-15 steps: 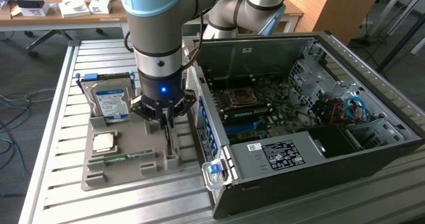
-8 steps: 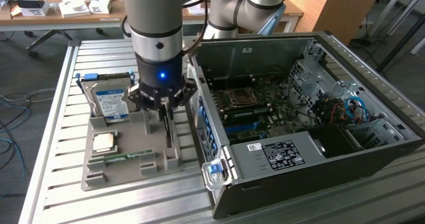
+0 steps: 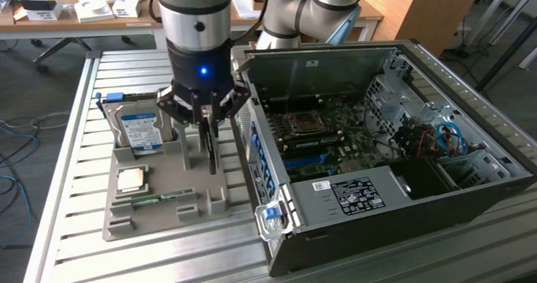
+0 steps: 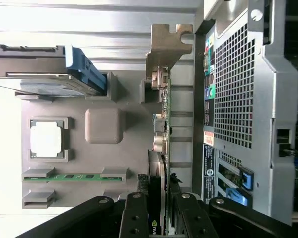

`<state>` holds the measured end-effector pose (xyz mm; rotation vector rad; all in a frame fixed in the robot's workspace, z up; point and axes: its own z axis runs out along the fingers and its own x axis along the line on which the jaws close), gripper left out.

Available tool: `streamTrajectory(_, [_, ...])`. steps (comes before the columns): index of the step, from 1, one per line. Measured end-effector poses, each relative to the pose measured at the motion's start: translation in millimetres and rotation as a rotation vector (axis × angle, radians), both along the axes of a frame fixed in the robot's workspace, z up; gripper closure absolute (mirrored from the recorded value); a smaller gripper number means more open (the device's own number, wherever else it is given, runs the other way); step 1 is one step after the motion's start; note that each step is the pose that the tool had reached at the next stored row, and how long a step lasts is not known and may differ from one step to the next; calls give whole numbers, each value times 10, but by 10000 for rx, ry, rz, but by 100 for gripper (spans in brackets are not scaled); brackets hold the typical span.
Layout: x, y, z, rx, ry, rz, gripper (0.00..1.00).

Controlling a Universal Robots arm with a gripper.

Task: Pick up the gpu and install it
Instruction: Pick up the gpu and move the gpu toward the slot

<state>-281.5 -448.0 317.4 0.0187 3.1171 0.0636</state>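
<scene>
The gpu (image 4: pixel 160 163) is a thin black card standing on edge, with its pale metal bracket (image 4: pixel 166 42) at the far end. It stands along the side of the grey parts tray (image 4: pixel 104 158) that lies closest to the open computer case (image 4: pixel 238 89). My gripper (image 4: pixel 160 215) is shut on the card, one black finger (image 4: pixel 136 213) pressed against each face. In the exterior view the gripper (image 3: pixel 205 160) points straight down over the tray (image 3: pixel 168 217), with the gpu (image 3: pixel 212 154) between its fingers. Whether the card has risen out of its slot I cannot tell.
A silver hard drive (image 3: pixel 138 129) with a blue-white label, a processor chip (image 3: pixel 132 179) and a green memory stick (image 3: pixel 155 199) also sit in the tray. The open case (image 3: pixel 394 188) shows its motherboard (image 3: pixel 323 129) just to the exterior view's right. Everything rests on a slatted metal table (image 3: pixel 84 107).
</scene>
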Motion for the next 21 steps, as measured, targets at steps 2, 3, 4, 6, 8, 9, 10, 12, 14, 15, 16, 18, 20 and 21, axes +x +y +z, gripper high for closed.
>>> streamTrajectory(2, [0, 0, 90, 0, 0, 0, 74])
streamTrajectory(3, [0, 0, 134, 1, -1, 0, 74])
streamTrajectory(4, [0, 0, 179, 1, -1, 0, 74])
streamTrajectory(6, [0, 0, 272, 0, 0, 0, 74])
streamTrajectory(8, [0, 0, 362, 0, -1, 0, 74])
streamTrajectory(9, [0, 0, 407, 0, 0, 0, 74])
streamTrajectory(10, [0, 0, 452, 1, 0, 0, 74])
streamTrajectory(12, [0, 0, 546, 1, -1, 0, 74])
streamTrajectory(14, [0, 0, 636, 0, -1, 0, 74])
streamTrajectory(15, [0, 0, 679, 1, -1, 0, 74])
streamTrajectory(16, [0, 0, 720, 1, -1, 0, 74])
streamTrajectory(18, [0, 0, 797, 1, 0, 0, 74])
streamTrajectory(20, [0, 0, 860, 1, 0, 0, 74])
streamTrajectory(21, [0, 0, 889, 0, 0, 0, 74])
